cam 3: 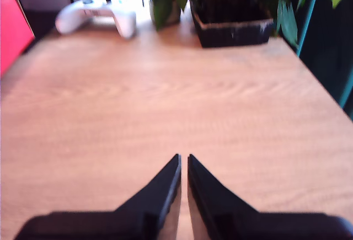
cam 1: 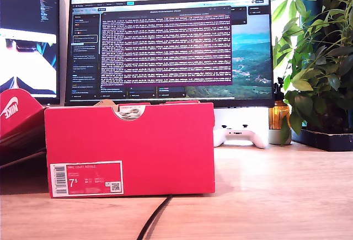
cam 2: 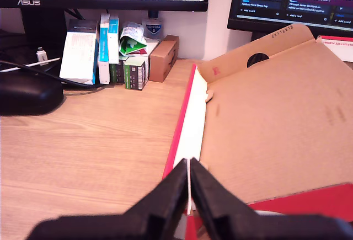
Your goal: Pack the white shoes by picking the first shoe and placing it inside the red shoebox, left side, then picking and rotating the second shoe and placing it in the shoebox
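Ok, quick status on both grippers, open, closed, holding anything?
My first gripper: jaws closed, holding nothing, above the edge of the red shoebox lid.
My second gripper: jaws closed, holding nothing, over the desk.

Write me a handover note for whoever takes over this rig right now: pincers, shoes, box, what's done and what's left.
My first gripper: pincer shut, holding nothing, hanging over the open lid of the red shoebox.
My second gripper: shut, holding nothing, above bare desk near the white game controller.
Shoebox stands upright facing the exterior view. Through its notch something pale shows; whether it is a shoe I cannot tell. No white shoe shows clearly in any view.
Done or left: unconfirmed; look inside the box first.
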Robot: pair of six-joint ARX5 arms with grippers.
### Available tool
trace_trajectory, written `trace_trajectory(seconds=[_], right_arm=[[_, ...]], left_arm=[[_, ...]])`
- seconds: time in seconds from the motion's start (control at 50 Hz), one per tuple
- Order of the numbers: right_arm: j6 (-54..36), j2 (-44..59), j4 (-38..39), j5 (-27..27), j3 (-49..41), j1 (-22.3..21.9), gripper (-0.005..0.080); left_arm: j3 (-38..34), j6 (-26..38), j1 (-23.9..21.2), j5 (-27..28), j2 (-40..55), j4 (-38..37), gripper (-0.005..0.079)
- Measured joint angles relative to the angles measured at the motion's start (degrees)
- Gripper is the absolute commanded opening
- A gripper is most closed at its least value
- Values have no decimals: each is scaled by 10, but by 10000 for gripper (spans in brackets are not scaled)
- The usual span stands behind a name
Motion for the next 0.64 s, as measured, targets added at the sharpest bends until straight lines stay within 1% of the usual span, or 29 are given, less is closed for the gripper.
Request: trace_trajectory(seconds=[0.06,0.2,0.34,0.44,0.64], right_arm=[[0,-28,3,-10,0,0,0],[3,-31,64,-36,2,0,0],[0,-31,88,-36,2,0,0],[0,-31,73,-35,2,0,0],[0,-31,-9,-34,2,0,0]], left_arm=[[0,0,0,0,0,0,-21],[0,0,0,0,0,0,-21],[0,0,0,0,0,0,-21],[0,0,0,0,0,0,-21],[0,0,0,0,0,0,-21]])
